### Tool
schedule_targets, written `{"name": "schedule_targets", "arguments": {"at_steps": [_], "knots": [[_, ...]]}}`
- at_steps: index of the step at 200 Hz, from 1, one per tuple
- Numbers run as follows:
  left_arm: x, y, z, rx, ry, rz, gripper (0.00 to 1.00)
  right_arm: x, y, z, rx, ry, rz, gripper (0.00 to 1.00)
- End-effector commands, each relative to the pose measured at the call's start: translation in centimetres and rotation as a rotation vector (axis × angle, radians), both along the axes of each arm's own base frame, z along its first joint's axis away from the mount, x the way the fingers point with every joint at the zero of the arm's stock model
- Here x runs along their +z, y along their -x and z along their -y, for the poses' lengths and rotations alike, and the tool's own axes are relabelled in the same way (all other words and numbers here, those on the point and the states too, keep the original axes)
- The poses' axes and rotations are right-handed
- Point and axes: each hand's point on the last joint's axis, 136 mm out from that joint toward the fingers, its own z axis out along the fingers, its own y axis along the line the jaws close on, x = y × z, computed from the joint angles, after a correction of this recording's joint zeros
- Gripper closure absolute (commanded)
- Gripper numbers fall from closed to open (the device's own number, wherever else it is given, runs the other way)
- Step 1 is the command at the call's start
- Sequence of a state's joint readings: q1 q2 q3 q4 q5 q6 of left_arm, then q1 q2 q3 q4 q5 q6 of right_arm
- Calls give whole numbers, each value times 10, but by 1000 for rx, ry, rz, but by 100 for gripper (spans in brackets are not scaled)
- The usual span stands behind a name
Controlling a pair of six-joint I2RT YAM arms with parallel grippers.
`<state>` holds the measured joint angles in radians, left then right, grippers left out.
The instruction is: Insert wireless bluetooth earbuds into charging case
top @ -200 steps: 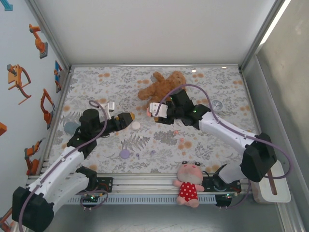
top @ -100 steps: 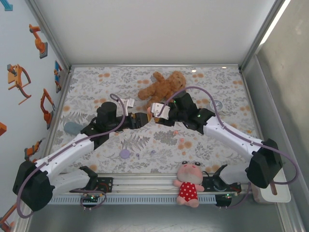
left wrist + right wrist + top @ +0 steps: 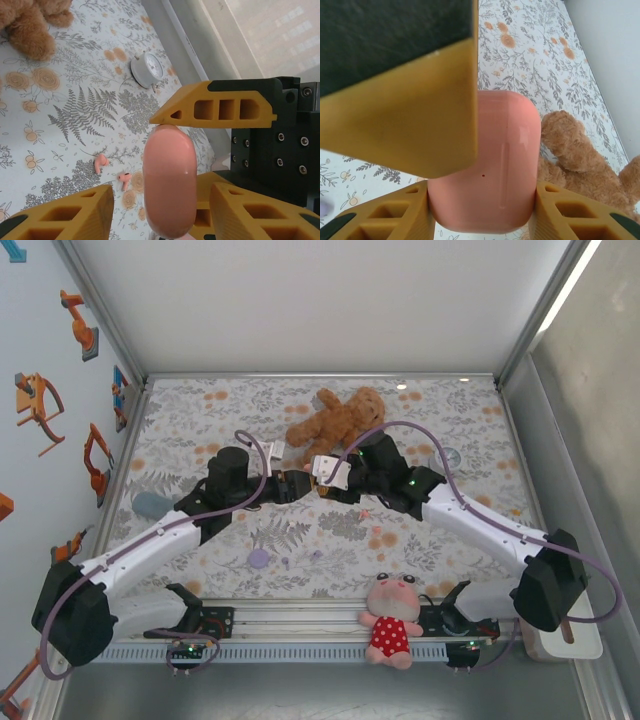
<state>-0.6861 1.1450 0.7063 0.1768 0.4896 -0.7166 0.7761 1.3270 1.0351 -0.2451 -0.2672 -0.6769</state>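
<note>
- Floral-print cloth covers the tabletop (image 3: 200,410), which sits inside pale walls.
- At the near edge, between the two arm bases, lies a pink doll (image 3: 390,625) in a red dress.
- Left of centre rests a small purple disc (image 3: 258,558).
- Two pink wireless bluetooth earbuds (image 3: 101,162) lie side by side on the cloth, loose and apart from both claws.
- Mid-tabletop the arms meet tip to tip. The right claw (image 3: 482,192) pinches the pink charging case (image 3: 485,165) by its sides and holds it up off the cloth.
- The left claw (image 3: 161,207) is spread astride the same case, and a gap shows beside one of its fingers.
- Farther right sits a round dial gauge (image 3: 148,69).
- Beyond the claws sprawls a brown teddy bear (image 3: 335,420).
</note>
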Motion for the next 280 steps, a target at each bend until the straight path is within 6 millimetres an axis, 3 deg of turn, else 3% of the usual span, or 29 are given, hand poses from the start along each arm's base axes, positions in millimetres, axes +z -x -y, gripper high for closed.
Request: {"name": "schedule_targets", "arguments": {"at_steps": [1,101,188,234,280], "knots": [[21,-2,7,-18,33,63,50,8,0,-2,-8,-22,20,55],[18,0,12,-33,30,55,59,3,-1,-3,-11,-9,13,55],[23,1,13,-41,43,69,73,1,1,-5,4,-5,-8,55],[26,0,10,-22,58,85,74,2,2,-4,-2,7,-27,53],[30,1,8,-17,77,112,77,9,5,-6,4,-29,-44,36]]}}
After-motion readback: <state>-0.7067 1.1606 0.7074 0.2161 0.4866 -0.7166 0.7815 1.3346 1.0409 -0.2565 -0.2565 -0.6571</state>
